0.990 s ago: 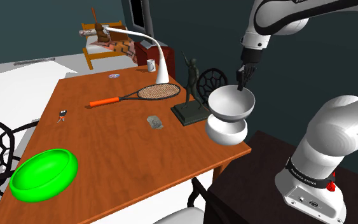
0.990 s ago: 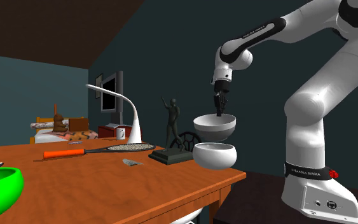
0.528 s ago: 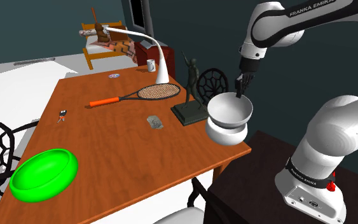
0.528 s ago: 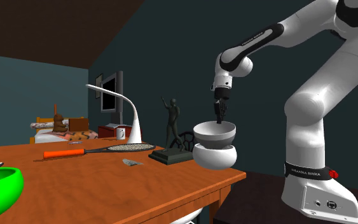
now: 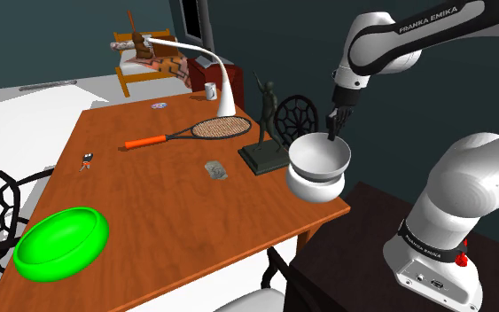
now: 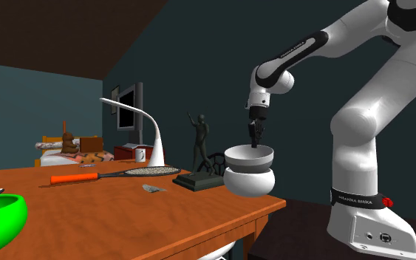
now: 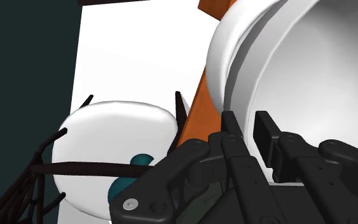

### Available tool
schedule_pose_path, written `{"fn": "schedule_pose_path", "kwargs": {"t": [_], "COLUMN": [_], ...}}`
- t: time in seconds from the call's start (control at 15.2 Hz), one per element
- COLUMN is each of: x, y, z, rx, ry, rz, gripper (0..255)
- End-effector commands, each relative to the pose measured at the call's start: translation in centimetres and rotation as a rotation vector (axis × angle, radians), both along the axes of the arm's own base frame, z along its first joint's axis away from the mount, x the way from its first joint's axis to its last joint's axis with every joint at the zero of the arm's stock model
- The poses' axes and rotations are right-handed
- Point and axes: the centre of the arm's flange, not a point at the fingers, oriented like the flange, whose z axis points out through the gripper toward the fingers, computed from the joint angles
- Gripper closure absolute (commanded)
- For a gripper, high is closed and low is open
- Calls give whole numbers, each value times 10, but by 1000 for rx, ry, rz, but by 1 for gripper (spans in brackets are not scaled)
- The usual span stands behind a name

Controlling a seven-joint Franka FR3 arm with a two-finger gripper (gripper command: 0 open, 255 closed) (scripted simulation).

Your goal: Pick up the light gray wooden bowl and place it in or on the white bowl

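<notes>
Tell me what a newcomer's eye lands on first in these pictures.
First, the big white arm bending over the table corner nearest the stand, its black pincer clasping the rim of a pale grey bowl that sits nested in the white bowl. Next, the bright green bowl at the table's near end in the shoulder view, and the orange-handled racket mid-table beside a dark statuette.

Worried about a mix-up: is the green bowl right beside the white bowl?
No, the green bowl lies far across the table from the white bowl.
</notes>
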Motion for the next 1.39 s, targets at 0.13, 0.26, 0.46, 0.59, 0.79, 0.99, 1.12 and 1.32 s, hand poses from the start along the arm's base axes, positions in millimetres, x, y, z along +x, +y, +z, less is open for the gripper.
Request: {"fn": "schedule_pose_path", "kwargs": {"t": [0.13, 0.26, 0.46, 0.59, 0.79, 0.99, 1.12, 1.32], "x": [0, -1, 0, -1, -2, -2, -2, -2], "y": [2, 2, 2, 1, -4, -4, -4, -4], "z": [-6, -6, -6, 7, 44, 44, 44, 44], "rx": [4, 4, 4, 4, 4, 4, 4, 4], "ry": [13, 13, 13, 13, 13, 13, 13, 13], "rz": [3, 3, 3, 3, 3, 3, 3, 3], "gripper": [255, 0, 0, 0, 0, 0, 0, 0]}}
